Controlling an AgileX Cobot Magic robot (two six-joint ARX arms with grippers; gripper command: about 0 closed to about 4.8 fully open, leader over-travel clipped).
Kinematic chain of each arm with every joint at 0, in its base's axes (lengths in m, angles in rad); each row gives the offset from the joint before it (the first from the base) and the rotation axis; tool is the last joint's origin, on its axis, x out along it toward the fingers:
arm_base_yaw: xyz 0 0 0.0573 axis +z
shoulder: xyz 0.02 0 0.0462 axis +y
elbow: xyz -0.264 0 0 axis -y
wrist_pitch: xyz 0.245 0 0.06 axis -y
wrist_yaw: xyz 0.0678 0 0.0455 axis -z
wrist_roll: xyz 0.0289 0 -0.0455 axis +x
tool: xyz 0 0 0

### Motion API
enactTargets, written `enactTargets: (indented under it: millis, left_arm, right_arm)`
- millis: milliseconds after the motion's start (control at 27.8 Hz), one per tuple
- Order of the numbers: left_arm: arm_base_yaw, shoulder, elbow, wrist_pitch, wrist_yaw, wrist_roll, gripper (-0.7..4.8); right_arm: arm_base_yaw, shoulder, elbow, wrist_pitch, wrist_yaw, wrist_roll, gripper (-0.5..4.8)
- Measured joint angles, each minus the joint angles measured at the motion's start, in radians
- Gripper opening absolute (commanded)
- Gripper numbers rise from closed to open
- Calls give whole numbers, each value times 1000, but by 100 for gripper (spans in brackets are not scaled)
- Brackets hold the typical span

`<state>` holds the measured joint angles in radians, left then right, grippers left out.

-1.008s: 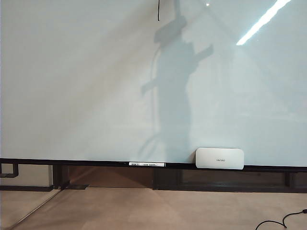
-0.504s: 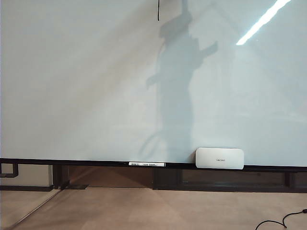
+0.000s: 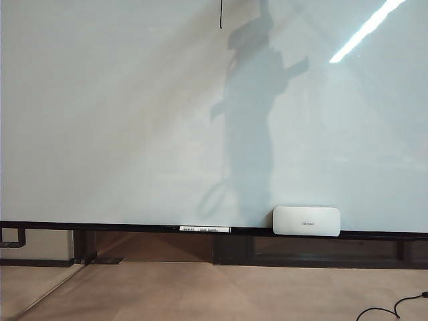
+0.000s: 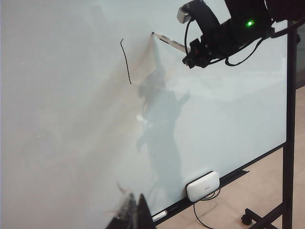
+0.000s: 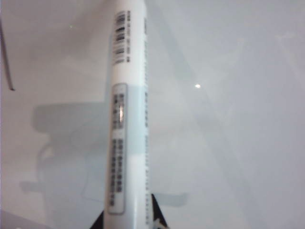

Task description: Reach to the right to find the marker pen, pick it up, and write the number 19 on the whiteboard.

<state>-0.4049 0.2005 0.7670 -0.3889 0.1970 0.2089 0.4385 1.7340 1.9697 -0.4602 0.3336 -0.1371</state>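
High on the whiteboard (image 4: pixel 71 119), just to the side of the finished vertical stroke (image 4: pixel 126 62), my right gripper (image 4: pixel 190 53) holds the marker pen (image 4: pixel 169 42) with its tip at the board surface. My right jaws are clamped on the pen barrel; in my right wrist view the white labelled barrel (image 5: pixel 127 119) runs straight out from between them toward the board. The "1" is drawn, a single dark line, whose lower end also shows at the top edge of the exterior view (image 3: pixel 221 17). The "9" is not yet there, so by my judgement about half the writing is left. My left gripper (image 4: pixel 135 214) hangs back, well below the stroke, off the board; only its dark tips show and its jaws are together. Far below the stroke, the eraser (image 3: pixel 306 221) sits on the lower frame, untouched.
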Motion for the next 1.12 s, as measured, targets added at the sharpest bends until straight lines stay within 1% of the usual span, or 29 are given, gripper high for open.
enactTargets:
  millis: [252, 432, 576, 864, 1116]
  left_arm:
    - [0, 0, 0, 2, -3, 1, -5]
    - [0, 0, 0, 2, -3, 23, -5]
    - [0, 0, 0, 2, -20, 25, -5]
    - [0, 3, 0, 5, -26, 49, -5]
    - [0, 6, 0, 9, -26, 49, -5]
  right_arm:
    - [-10, 23, 0, 12, -5, -2, -2]
    - [-10, 27, 0, 34, -16, -2, -2]
    - [-10, 36, 0, 52, -24, -2, -2]
    - [-10, 68, 1, 63, -71, -2, -2]
    - [-10, 93, 1, 100, -115, -2, -2]
